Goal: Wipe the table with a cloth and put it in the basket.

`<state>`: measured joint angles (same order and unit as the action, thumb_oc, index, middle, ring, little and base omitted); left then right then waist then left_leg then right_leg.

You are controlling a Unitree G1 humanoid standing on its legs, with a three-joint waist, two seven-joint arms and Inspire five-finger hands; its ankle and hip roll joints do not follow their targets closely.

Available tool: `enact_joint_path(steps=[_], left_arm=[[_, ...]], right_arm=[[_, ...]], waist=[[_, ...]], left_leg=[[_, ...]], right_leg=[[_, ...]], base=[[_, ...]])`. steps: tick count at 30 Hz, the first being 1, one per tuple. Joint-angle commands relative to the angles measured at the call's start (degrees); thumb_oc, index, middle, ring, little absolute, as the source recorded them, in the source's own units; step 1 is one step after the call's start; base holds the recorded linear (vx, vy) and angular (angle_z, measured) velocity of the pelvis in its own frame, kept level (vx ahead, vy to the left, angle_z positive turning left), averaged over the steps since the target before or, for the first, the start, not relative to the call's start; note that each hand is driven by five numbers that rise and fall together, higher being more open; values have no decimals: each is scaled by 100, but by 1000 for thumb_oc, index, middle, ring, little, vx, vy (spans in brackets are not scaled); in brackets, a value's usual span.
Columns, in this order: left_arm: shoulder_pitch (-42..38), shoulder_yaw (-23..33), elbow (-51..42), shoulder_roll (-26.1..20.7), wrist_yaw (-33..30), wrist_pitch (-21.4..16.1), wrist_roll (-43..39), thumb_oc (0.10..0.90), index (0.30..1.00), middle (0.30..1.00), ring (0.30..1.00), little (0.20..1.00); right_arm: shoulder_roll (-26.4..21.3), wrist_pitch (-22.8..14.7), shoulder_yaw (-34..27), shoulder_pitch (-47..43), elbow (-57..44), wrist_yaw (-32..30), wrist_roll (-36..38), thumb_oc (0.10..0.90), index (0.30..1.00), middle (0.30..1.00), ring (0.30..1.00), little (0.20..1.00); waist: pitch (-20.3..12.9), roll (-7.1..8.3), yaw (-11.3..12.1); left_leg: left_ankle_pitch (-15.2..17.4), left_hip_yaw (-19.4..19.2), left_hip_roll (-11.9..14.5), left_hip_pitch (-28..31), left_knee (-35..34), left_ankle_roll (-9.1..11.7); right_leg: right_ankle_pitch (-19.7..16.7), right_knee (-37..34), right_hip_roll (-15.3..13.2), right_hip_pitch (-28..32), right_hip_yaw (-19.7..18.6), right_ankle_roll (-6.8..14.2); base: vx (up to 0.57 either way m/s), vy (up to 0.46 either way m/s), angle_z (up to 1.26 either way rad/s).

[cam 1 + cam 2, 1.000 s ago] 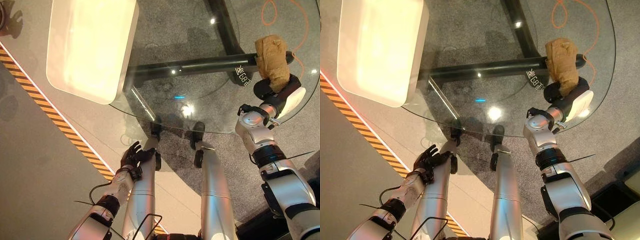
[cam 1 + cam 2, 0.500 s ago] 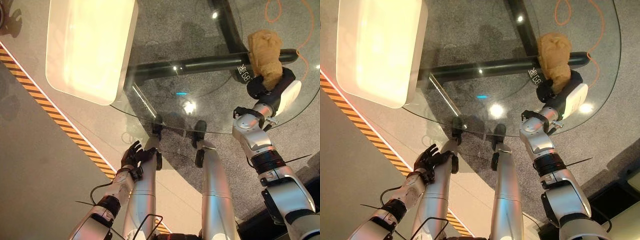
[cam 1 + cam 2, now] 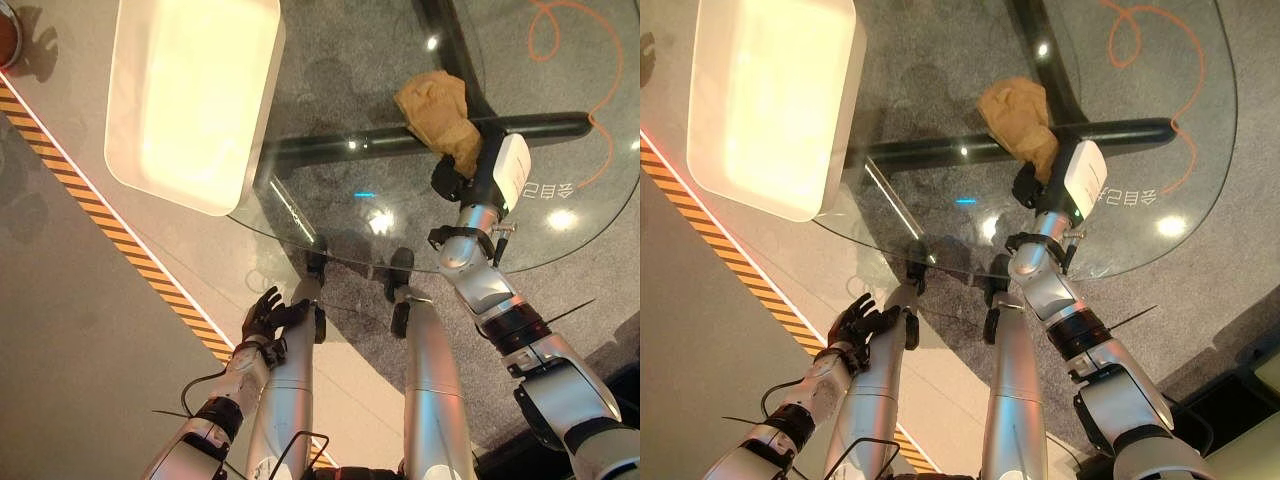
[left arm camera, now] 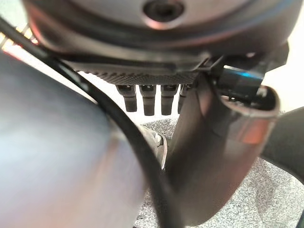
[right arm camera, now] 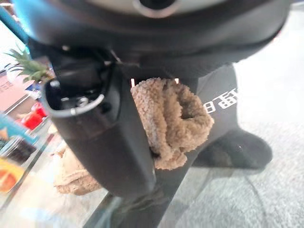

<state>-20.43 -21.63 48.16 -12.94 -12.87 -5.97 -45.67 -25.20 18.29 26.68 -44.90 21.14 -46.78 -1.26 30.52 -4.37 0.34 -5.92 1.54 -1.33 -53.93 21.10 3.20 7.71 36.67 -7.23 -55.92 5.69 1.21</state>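
We have the cloth (image 3: 437, 107) bunched in our right hand (image 3: 462, 176), fingers curled round it, as the right wrist view shows with the tan pile squeezed against the palm. The loose part spreads ahead of the hand on the glass table (image 3: 560, 235), so the cloth's long line runs from the hand outward, away from us, over the dark bar (image 3: 340, 148) of the table's frame seen through the glass. The hand sits near the middle of the table's near half, wrist raised and cloth end down on the surface.

The basket (image 3: 190, 95), a pale rounded tray, lies to our left of the cloth, its near right corner overlapping the table's left edge, well apart from the hand. We judge the coming move turns on that leftward gap: wiping strokes across the glass, and then a carry to the left to drop the cloth in. The right hand is the nearer one and already holds the cloth.

Our left hand (image 3: 268, 313) hangs low beside us, below the table's near rim, fingers loosely spread and holding nothing.

The glass is clear and reflects ceiling lights. Beneath it is grey speckled carpet, with an orange cord (image 3: 590, 60) looping at the far right and a striped floor tape (image 3: 120, 235) running diagonally at the left.
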Motion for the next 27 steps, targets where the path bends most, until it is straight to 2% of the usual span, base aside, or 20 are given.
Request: enact_joint_path(steps=[1, 12, 20, 27], left_arm=[[889, -317, 134, 372, 10, 38, 248, 800, 900, 900, 900, 900], [767, -437, 27, 356, -4, 159, 246, 800, 900, 900, 900, 900], [687, -499, -13, 280, -31, 253, 170, 800, 900, 900, 900, 900], [648, -557, -53, 221, -82, 339, 101, 800, 900, 900, 900, 900]], right_arm=[[160, -331, 577, -174, -862, 729, -438, 100, 300, 300, 300, 200], [423, -741, 1293, -279, -1260, 2140, -188, 100, 300, 300, 300, 200], [349, -1042, 1590, -236, -1423, 2525, 106, 100, 300, 300, 300, 200], [299, -1063, 1612, -191, -1447, 2378, 155, 100, 300, 300, 300, 200]], waist=[[-73, -178, 221], [-73, -198, 260], [-73, -188, 253], [-73, -187, 235]], left_leg=[[1120, -609, -382, -69, 884, -464], [1087, -643, -398, -73, 892, -439], [1068, -664, -377, -115, 923, -435], [1070, -673, -358, -138, 957, -435]], right_leg=[[-742, -997, 272, -48, 100, 123], [-740, -972, 234, -80, 141, 128], [-758, -941, 208, -129, 153, 140], [-783, -893, 183, -174, 162, 151]], base=[[-1, 0, 6], [0, 0, 0], [-1, 0, 1], [0, 0, 0]])
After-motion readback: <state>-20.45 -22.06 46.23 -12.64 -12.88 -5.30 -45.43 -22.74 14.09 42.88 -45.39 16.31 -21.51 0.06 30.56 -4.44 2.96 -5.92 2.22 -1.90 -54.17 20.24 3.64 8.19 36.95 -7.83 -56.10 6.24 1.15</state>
